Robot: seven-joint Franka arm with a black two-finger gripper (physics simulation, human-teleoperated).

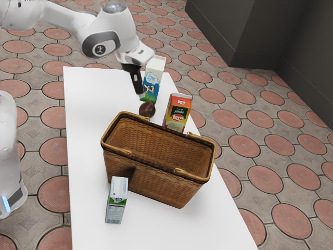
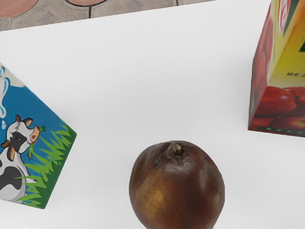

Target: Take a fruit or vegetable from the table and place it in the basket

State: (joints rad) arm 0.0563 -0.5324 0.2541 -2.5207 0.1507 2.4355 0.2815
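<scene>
Nearly over the fruit (image 1: 147, 109), with cartons close by

You have the gripper (image 1: 141, 97) low, just above the fruit and a little off its middle. The next move, as I judge it, is to centre, lower and close. Your main risk is an off-centre grip: the fruit is round and looks smooth, so a squeeze to one side could send it rolling toward the tabletop's (image 1: 86, 130) edge at the exterior view's right. The milk (image 1: 152, 78) stands near you, toward the far corner on that side; a sideways swing while you line up could knock it. The juice (image 1: 178, 112) stands close to the same edge, and a bump could topple it over. Later, if you cross too low, you could clip the basket (image 1: 156, 182) and shove it.

Your arm (image 1: 67, 23) reaches in from the exterior view's upper left, then bends down, so the gripper points at the tabletop with a slight slant toward the exterior view's right. You cannot tell from these pictures how far open it is; it seems to have hold of nothing. The fruit rests on the tabletop, between the basket and the far edge, with the milk and the juice on either side, touching neither.
</scene>
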